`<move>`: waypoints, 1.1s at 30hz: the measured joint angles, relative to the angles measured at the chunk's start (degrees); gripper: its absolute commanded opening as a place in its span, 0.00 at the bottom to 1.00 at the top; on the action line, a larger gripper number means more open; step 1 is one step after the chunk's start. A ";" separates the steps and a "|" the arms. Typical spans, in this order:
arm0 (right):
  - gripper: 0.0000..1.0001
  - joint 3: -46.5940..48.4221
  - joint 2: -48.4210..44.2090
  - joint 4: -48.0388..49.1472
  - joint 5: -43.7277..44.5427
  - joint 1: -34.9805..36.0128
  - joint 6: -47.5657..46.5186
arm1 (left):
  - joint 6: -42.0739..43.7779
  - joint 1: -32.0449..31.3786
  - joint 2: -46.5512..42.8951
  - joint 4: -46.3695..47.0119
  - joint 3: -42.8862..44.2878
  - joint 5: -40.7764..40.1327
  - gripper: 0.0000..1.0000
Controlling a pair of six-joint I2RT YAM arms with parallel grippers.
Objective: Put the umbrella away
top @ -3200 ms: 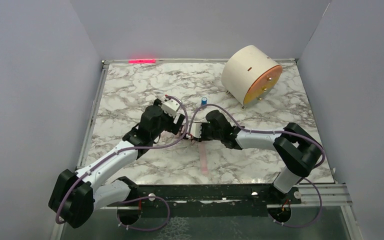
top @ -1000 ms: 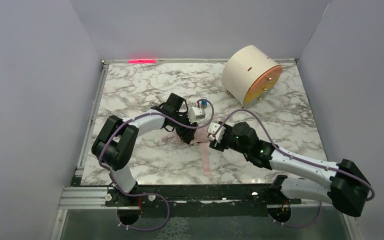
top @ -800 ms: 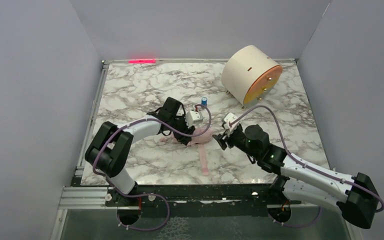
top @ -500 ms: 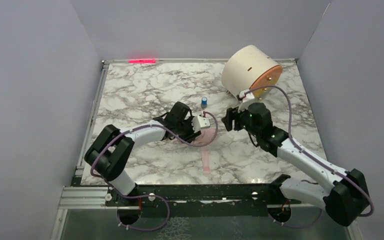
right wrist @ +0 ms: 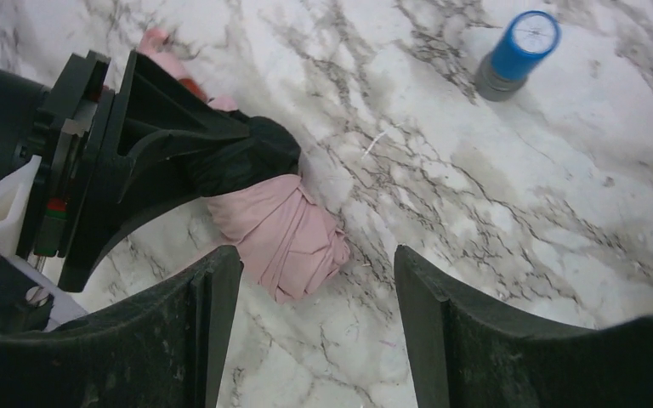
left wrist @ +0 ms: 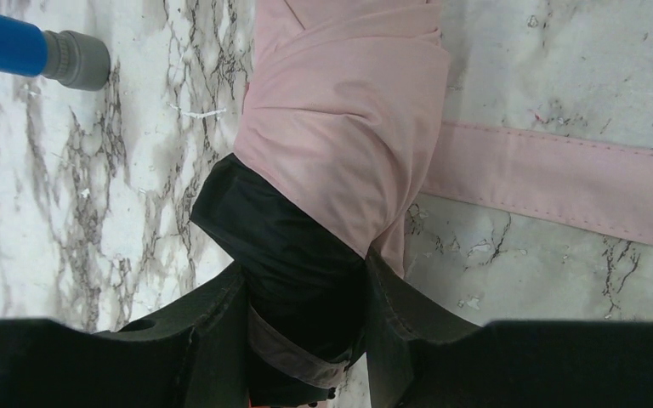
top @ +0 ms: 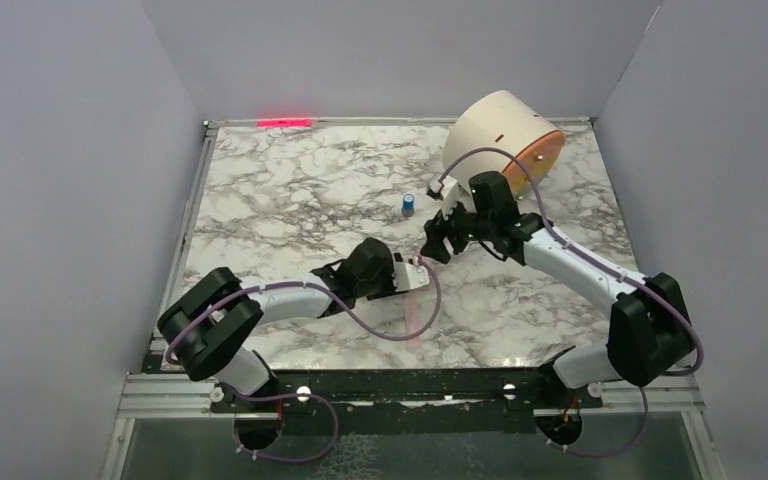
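The umbrella [left wrist: 349, 110] is a folded pale pink bundle lying on the marble table; its dark end sits between my left fingers. My left gripper [left wrist: 302, 280] is shut on that end, low over the table's middle [top: 405, 277]. The long pink strap [left wrist: 561, 183] lies flat toward the near edge [top: 412, 318]. My right gripper [right wrist: 315, 263] is open and empty. It hovers above and just behind the umbrella's pink tip [right wrist: 281, 234], at mid-table [top: 434, 240]. The shaft is hidden, but the pink handle shows beyond my left fingers.
A small blue-capped cylinder [top: 408, 205] stands on the table behind the grippers, also in the right wrist view [right wrist: 519, 51]. A cream drum with an orange face [top: 500, 140] sits at the back right, close behind my right arm. Walls enclose the table.
My left gripper has moved down, toward the near edge and to the right, and closed on the umbrella. My right gripper has moved away from the umbrella, up and back toward the drum, open.
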 measured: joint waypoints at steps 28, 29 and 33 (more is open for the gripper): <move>0.69 11.87 19.54 -18.36 -20.72 0.00 -35.56 | 12.72 -12.72 2.89 18.23 -9.09 -23.91 0.08; 0.69 11.87 19.69 -18.23 -20.72 0.00 -35.56 | 12.92 -12.87 2.93 18.38 -9.18 -24.15 0.08; 0.75 12.04 20.63 -17.40 -20.70 0.00 -35.10 | 13.46 -13.14 2.97 18.97 -9.51 -24.94 0.08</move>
